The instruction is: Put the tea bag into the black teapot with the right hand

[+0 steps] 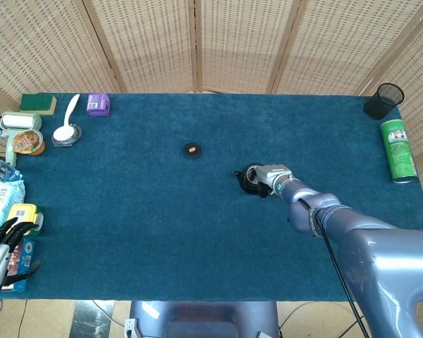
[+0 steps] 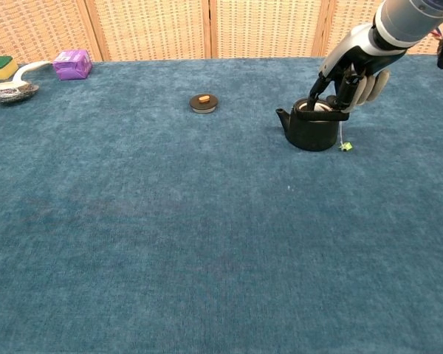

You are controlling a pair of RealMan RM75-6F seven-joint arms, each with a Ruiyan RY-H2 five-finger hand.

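Observation:
The black teapot (image 2: 310, 129) stands right of the table's middle, spout to the left; the head view shows the teapot (image 1: 252, 180) partly under my hand. My right hand (image 2: 348, 72) hangs over it with fingertips dipped into the open mouth, where something white shows. Whether the fingers still hold the tea bag is hidden. The tea bag's string runs down the pot's right side to a small green tag (image 2: 345, 146) on the cloth. My left hand (image 1: 1, 255) rests off the table's near left corner, fingers apart, holding nothing.
The teapot's lid (image 2: 203, 102) lies apart, to the left of the pot. A purple box (image 1: 98, 104), a spoon in a dish (image 1: 65, 131) and a green sponge (image 1: 39, 103) sit far left. A green can (image 1: 399, 150) and a black mesh cup (image 1: 384, 101) stand far right.

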